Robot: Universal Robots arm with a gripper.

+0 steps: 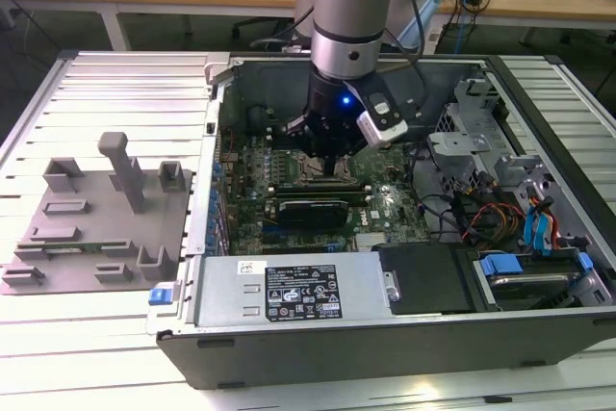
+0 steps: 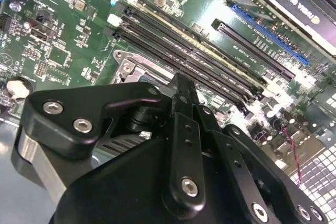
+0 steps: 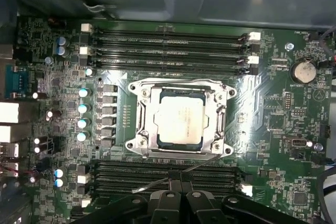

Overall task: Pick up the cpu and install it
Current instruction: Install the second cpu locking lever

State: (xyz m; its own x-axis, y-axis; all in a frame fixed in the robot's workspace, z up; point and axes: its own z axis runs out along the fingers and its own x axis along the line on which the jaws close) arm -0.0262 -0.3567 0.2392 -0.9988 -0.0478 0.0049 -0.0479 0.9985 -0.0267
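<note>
Slatted table point(image 1: 115, 74), with an open case point(image 1: 289, 344) across its middle and toward the exterior view's right edge. Grey tray point(image 1: 96, 228) of plastic blocks near the table's edge at the exterior view's left, well apart from the arm. Inside the case, flat on its floor, the green board point(image 1: 385, 204), filling the part nearer the tray; drive bays and cables toward the far side at the exterior view's right.

Lowered into the case over the board's middle: the gripper point(image 1: 332, 156). In the first wrist view its fingertips point(image 3: 181, 183) look pressed together, pinching nothing; judged so from how the two links meet in one narrow tip.

Seated in the socket point(image 3: 144, 124), near the board's centre: the cpu point(image 3: 181, 120), pale top up, lying flat, edges square with the metal frame around it. No long axis to speak of, being square.

Key relation: cpu apart from the gripper tip, with one bank of slots point(image 3: 126, 174) under the tip, and a second bank beyond the socket. Across the near bank, just beside the tip, a thin metal lever point(image 3: 155, 183), slanted.

Judged from this: chip already in its socket, not in the tool's grasp.
</note>
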